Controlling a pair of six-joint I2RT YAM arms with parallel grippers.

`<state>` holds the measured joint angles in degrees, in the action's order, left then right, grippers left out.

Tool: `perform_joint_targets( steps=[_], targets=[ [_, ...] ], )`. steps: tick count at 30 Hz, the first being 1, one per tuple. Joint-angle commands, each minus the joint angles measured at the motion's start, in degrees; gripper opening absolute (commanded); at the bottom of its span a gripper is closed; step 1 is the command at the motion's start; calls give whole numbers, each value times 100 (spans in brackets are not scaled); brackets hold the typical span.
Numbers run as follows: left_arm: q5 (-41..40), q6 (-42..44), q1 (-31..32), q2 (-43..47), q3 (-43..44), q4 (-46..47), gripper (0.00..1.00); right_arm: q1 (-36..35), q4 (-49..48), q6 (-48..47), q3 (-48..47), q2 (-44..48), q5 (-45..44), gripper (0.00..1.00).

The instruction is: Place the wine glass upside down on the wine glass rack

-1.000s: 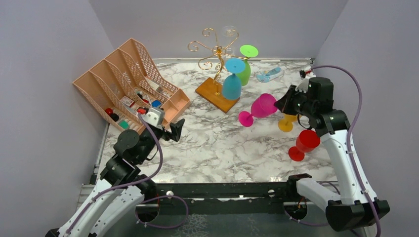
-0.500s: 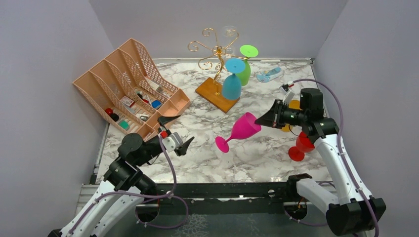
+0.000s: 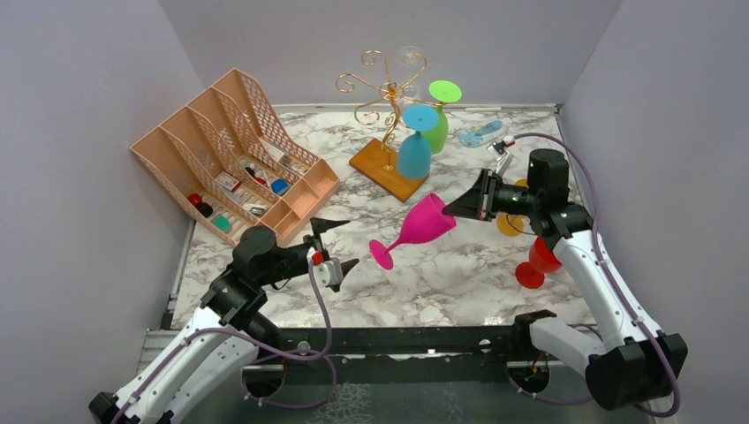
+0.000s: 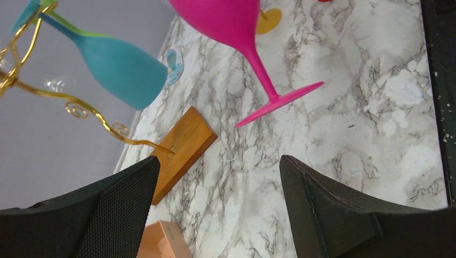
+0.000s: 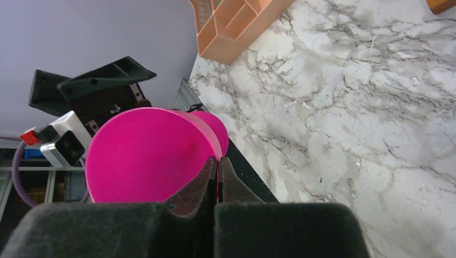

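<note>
Wine glass (image 3: 427,221) clamped in right jaws, left jaws apart, blue glass (image 3: 414,152) on rack (image 3: 382,166)

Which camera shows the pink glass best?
The top external view: it shows the whole pink glass, rim to foot, tilted in the air in the right gripper. The left wrist view shows its lower bowl, stem and foot; the right wrist view mostly its bowl.

Soft, even light falls from overhead, bright on the pale marble counter (image 3: 459,283), where shadows lie faint and short. The top view is crisp corner to corner. Up close, the left tool (image 4: 219,161) shows dark, slightly soft fingers (image 4: 333,215). The pink wine glass (image 5: 145,156) glows saturated beside the right tool (image 5: 218,164), which is murky and blurred at the lens.
</note>
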<state>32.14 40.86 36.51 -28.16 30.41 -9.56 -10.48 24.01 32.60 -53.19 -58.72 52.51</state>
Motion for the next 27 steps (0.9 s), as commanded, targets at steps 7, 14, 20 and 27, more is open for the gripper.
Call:
perform_joint_targets(
  steps=[7, 14, 20, 27],
  targets=[
    [951, 538, 31, -603, 174, 45, 79, -194, -790, 429, -323, -443, 391, 1],
    [1412, 640, 31, -1164, 403, 56, 64, -271, -1010, 561, -389, -622, 435, 1],
    [1569, 695, 31, -1323, 404, 53, 52, -305, -1073, 565, -381, -716, 421, 1],
    [1654, 733, 31, -1378, 420, 51, 46, -337, -1172, 584, -333, -863, 454, 1]
  ],
)
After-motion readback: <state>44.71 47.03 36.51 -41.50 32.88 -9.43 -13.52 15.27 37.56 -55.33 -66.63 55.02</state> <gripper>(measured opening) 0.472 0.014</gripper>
